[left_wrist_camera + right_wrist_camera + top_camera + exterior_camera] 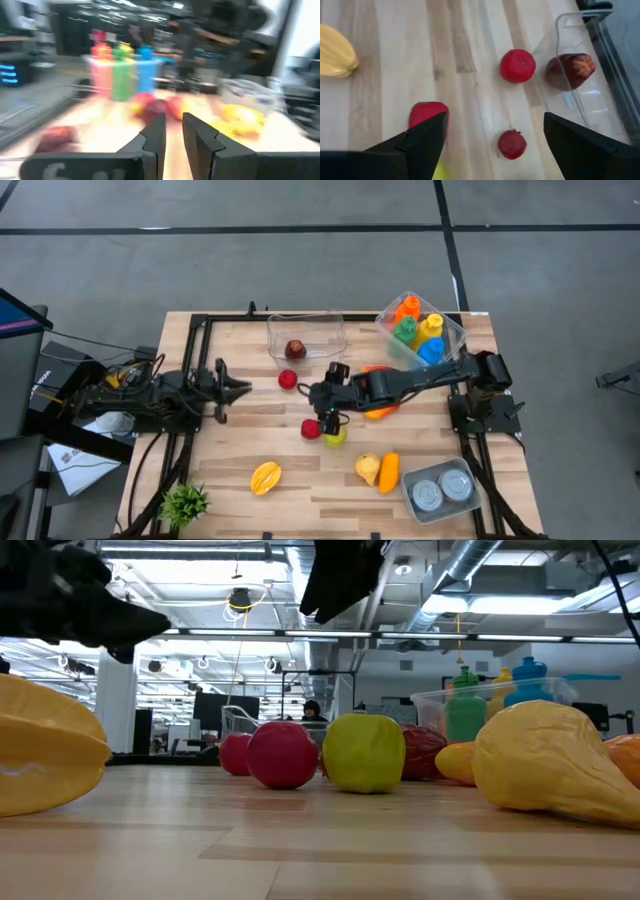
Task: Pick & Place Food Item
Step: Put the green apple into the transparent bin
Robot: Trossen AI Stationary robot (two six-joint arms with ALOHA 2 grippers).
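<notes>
From straight above we see the whole desk (300,480) and both arms, from well off. At desk height we look level across the wood, very near the green apple (365,752), into the room behind. Our left wrist camera faces across the desk past its gripper (174,131); the right wrist one looks down, close over the boards. All four share the red fruit mid-desk.
</notes>
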